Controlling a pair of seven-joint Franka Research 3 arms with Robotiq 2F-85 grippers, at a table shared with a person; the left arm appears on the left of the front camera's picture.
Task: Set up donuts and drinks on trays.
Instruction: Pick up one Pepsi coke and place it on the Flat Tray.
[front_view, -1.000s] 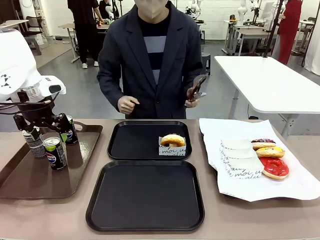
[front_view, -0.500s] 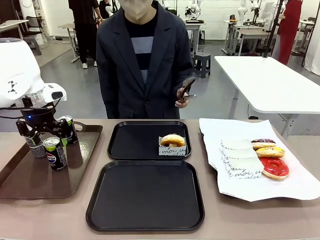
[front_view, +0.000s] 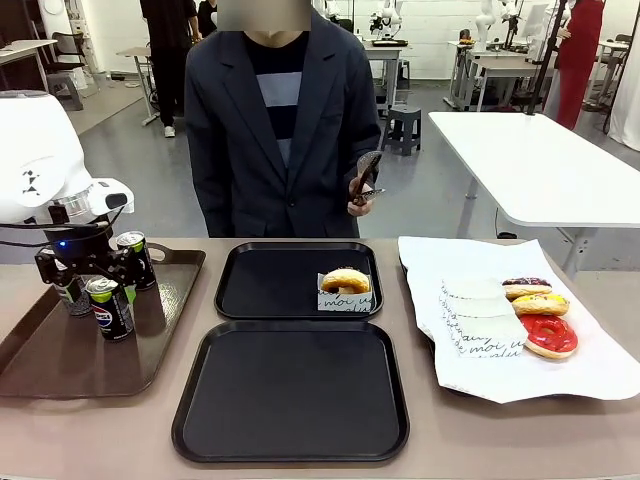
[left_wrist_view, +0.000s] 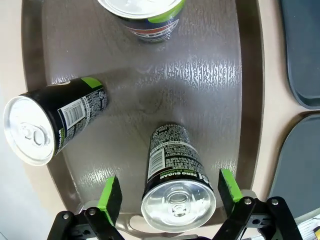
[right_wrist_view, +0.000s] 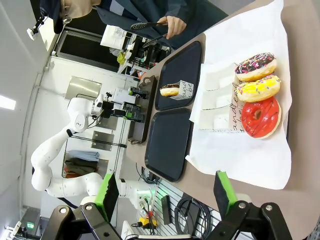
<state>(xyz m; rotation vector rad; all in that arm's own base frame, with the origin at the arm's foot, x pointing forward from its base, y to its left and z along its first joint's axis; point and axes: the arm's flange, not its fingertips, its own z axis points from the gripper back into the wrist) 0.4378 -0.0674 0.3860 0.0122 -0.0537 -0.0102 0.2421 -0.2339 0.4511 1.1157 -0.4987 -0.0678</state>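
Front: left gripper over cans on brown tray; sleeved donut on far black tray.
Left wrist: left gripper spread, can between pads, gap each side.
Right wrist: right gripper spread, empty; three donuts on paper.

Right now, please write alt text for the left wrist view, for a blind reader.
The open left gripper, black with green pads, straddles a slim dark Pepsi can with a silver top on a brown plastic tray; two more cans stand nearby.
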